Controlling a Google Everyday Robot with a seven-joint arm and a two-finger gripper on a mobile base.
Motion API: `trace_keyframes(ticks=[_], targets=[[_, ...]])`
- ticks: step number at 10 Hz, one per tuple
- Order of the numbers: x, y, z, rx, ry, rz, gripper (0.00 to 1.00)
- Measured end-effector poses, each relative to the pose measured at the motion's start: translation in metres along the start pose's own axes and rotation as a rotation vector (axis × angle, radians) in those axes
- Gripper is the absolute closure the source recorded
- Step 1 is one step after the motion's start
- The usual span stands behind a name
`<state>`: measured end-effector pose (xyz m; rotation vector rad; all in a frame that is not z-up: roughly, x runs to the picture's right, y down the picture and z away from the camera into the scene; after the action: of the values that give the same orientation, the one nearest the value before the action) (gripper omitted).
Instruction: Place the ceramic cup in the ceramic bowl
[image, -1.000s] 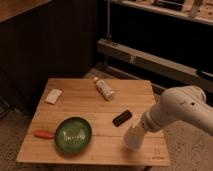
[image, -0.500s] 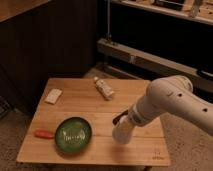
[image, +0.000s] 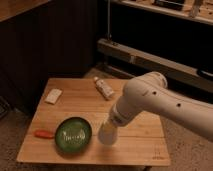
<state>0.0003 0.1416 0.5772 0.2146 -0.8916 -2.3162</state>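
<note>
The dark green ceramic bowl (image: 82, 127) sits on the front left of the wooden table (image: 140, 145), with faint whitish marks inside. The cream ceramic cup (image: 106, 135) hangs at the end of my white arm, just right of the bowl's rim and well above the tabletop. My gripper (image: 111, 124) reaches in from the right and is shut on the cup. The arm's wrist hides most of the fingers.
A white bottle (image: 104, 88) with a label lies at the table's back middle. A pale flat block (image: 53, 96) rests at the back left. An orange-red item (image: 42, 134) lies left of the bowl. Dark shelving and a metal rail (image: 150, 60) stand behind.
My arm has swung left across the table with the cup, from the front right corner to beside the bowl. The dark item near the table's middle is now hidden behind the arm.
</note>
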Motion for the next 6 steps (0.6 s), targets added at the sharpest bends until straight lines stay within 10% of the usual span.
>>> trace_keyframes(ticks=[6], targets=[[0.042,-0.02,0.016,0.009,-0.007,-0.093,0.97]])
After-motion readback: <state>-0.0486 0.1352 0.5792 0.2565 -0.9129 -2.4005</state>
